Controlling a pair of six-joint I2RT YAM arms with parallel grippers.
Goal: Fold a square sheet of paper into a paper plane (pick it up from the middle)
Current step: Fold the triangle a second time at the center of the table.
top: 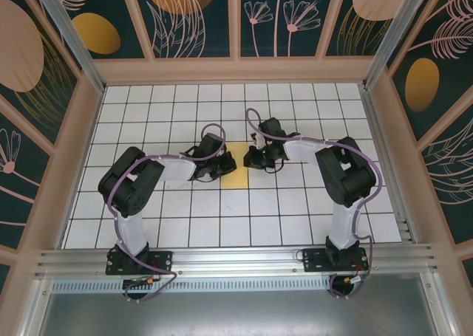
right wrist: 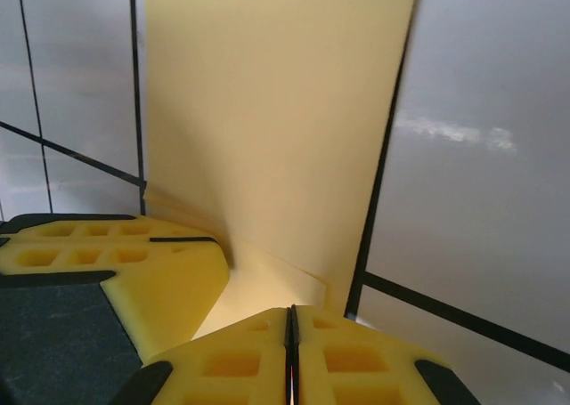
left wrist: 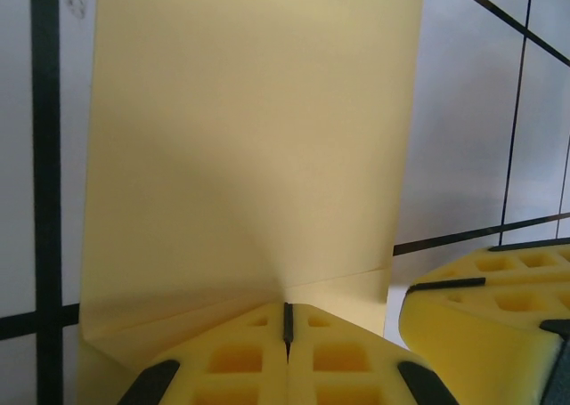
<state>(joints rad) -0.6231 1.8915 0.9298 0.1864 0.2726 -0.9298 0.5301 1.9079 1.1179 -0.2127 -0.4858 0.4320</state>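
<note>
Left tool closed, right tool nearly closed | left tool point(left wrist: 287, 329) pinches square sheet of paper point(left wrist: 249, 138), crease plain from wrist | right tool point(right wrist: 290, 323): hold unclear

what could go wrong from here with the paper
1. The left gripper is shut on the edge of the paper, which puckers there; pulling may tear or miscrease it.
2. The right gripper is nearly shut close beside it, so the two may collide.
3. The pinch is at the very edge, so the paper could slip out.
</note>
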